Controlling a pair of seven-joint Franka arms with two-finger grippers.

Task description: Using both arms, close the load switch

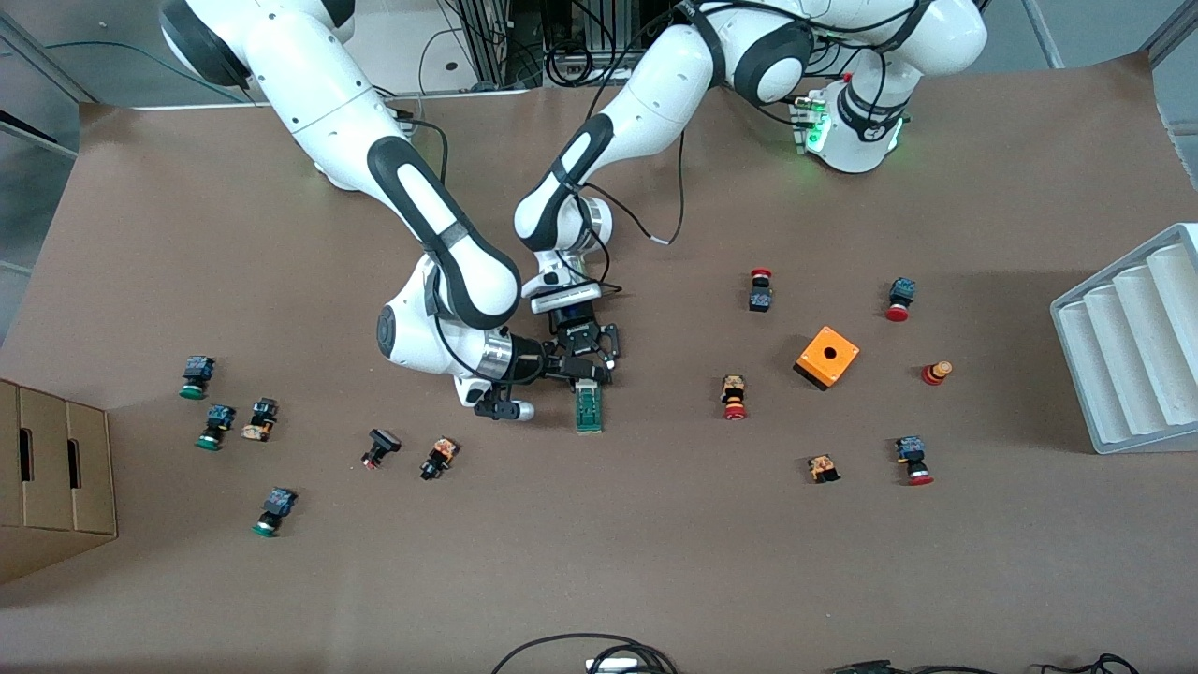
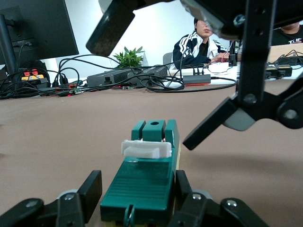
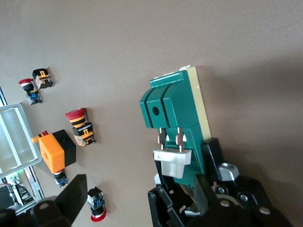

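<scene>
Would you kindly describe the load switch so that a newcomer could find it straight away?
Look where the two white arms meet, mid-table. The load switch lies there, one end between the fingers of the part-open left claw, with the open right claw beside it. Unlike the scattered round-capped push buttons, it is a long narrow green block with a white lever.

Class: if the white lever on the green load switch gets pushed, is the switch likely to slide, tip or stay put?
Probably slides: the left gripper doesn't clamp the load switch, which lies flat on the table. The thin white lever may be fragile.
</scene>
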